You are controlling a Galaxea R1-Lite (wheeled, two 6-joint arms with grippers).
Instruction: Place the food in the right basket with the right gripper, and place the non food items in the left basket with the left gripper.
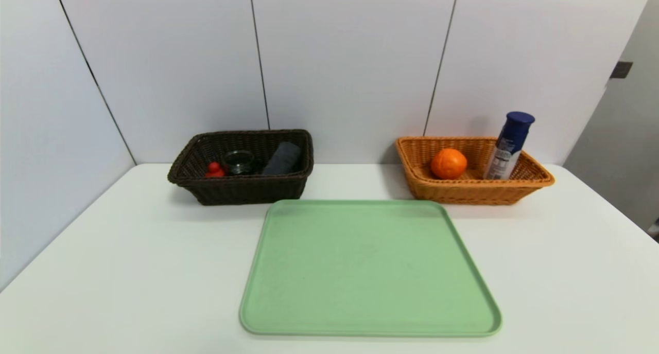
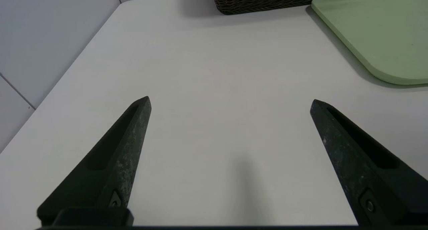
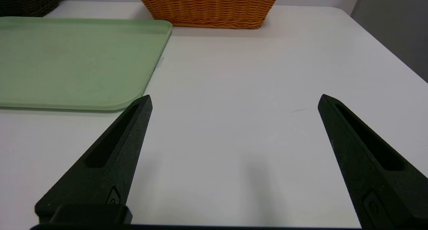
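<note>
The dark brown left basket stands at the back left and holds a small red toy, a round dark glass jar and a dark grey roll. At the back right, the orange right basket holds an orange and a blue and white bottle with a blue cap leaning on its rim. My left gripper hangs open over bare table to the left of the tray. My right gripper hangs open over bare table on the tray's right side. Neither arm shows in the head view.
A light green tray lies in the middle of the white table with nothing on it. Pale wall panels close the back and left sides. The table's right edge runs near the right gripper.
</note>
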